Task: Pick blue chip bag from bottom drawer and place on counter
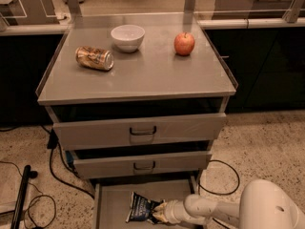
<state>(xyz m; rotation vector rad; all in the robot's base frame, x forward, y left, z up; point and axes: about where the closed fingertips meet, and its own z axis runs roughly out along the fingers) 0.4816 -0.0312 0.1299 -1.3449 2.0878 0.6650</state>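
Where the bag lies: blue chip bag [139, 207] flat on the floor of the bottom drawer [109, 204], near its middle; drawer stands pulled out.
Hand: hand [159, 213] low inside the drawer, against the bag's right edge; arm [209, 209] reaches in from the right.
Hand state: cannot tell whether open or closed.
Counter: counter [143, 78] carries a gold can [94, 58] lying on its side at left, a white bowl [127, 36] toward the back, and a red apple [184, 44] at right, all apart.
Above: two grey drawers [140, 130] with dark handles.
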